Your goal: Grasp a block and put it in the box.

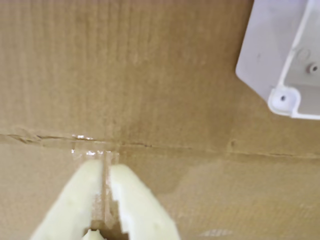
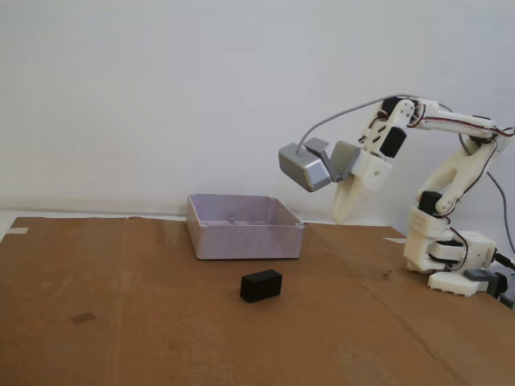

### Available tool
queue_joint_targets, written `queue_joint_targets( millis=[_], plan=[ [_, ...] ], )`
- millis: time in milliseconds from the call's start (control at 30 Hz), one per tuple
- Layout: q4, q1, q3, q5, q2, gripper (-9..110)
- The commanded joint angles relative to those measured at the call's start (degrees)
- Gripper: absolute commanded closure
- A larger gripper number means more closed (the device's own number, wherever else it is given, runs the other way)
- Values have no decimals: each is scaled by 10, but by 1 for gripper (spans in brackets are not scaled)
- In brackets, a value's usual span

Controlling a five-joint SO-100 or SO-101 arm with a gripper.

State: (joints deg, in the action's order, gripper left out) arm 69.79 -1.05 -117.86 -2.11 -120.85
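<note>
Block [image 2: 261, 285]: small, matte black, lies on cardboard just in front of the box [image 2: 244, 238], apart from it. Likely light, rigid, grippy; pinch across its short sides. Gripper [image 1: 106, 167] empty, fingers nearly pressed together, raised to the box's right. Wrist view misses the block; box cut off.
</note>
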Motion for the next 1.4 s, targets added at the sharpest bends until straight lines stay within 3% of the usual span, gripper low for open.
queue_joint_targets(
  millis=[0,833,1367],
  plan=[
    [-10,4,85,-5,7,101],
    [-11,-6,214,-8,128,101],
    [-187,-49,215,-34,198,101]
  ],
)
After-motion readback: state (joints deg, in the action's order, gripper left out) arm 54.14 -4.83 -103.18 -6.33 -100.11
